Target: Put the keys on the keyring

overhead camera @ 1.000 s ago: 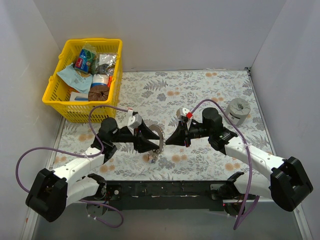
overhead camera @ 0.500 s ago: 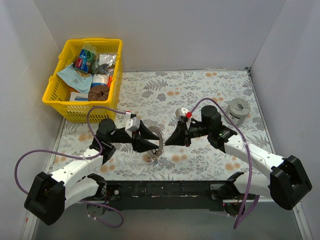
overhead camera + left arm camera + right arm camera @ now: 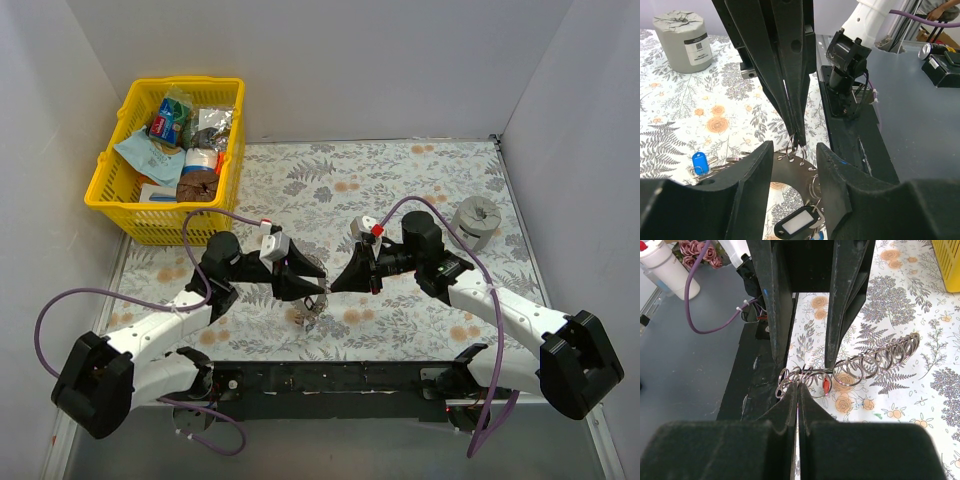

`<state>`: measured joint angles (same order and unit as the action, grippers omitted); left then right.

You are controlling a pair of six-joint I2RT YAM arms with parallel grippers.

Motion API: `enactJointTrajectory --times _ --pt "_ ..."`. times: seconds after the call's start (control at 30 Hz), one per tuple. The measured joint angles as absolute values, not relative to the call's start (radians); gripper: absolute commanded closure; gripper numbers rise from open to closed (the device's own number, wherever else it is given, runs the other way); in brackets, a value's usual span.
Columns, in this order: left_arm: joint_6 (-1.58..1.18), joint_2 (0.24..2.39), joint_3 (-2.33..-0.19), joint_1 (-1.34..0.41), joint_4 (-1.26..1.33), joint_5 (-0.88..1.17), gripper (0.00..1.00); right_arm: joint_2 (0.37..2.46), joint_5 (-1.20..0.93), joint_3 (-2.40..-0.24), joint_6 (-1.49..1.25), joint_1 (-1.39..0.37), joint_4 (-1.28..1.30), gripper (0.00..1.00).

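Observation:
The keyring, a dark disc rimmed with small silvery rings, hangs above the table between both grippers. In the left wrist view the disc shows in the gap between my left gripper's fingers, which are still closing. My right gripper is shut on small rings at the rim, with a red key hanging right beside it. A row of rings trails off to the right. A blue key hangs from the keyring, and loose keys sit under the ring. A black tag dangles from the disc.
A yellow basket full of packets stands at the back left. A squat grey cylinder stands at the right, also in the left wrist view. The black base rail runs along the near edge.
My left gripper's jaws have narrowed on the keyring and its wrist has shifted slightly back and right. The right gripper has stayed shut in place.

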<state>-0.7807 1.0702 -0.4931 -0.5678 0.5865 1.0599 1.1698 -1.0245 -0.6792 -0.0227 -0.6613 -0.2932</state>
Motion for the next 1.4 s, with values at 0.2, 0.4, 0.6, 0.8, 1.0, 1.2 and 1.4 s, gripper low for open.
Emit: enactJointTrajectory --times 0.2,0.4,0.6,0.8,1.0,1.2,1.4 --pt "-0.759 1.091 -0.496 -0.59 0.575 1.053 0.73 1.17 -1.025 -0.679 -0.027 -0.661 -0.294 0.99" --pt "-0.735 1.113 -0.516 -0.605 0.557 1.038 1.0 1.17 -1.029 -0.679 -0.035 -0.661 -0.294 0.99" --pt "-0.697 1.121 -0.553 -0.609 0.487 1.03 1.0 1.169 -1.029 -0.679 -0.048 -0.654 -0.294 0.73" --pt "-0.639 1.119 -0.606 -0.614 0.343 0.982 1.0 1.156 -0.974 -0.679 -0.032 -0.655 -0.282 0.46" --pt "-0.546 1.118 -0.706 -0.619 0.138 0.935 1.0 1.108 -0.909 -0.679 -0.009 -0.655 -0.278 0.46" --pt "-0.474 1.118 -0.788 -0.619 -0.03 0.889 1.0 1.142 -0.892 -0.679 0.013 -0.655 -0.231 0.49" --pt "-0.436 1.123 -0.791 -0.619 -0.115 0.871 1.0 1.16 -0.86 -0.679 0.016 -0.655 -0.207 0.51"
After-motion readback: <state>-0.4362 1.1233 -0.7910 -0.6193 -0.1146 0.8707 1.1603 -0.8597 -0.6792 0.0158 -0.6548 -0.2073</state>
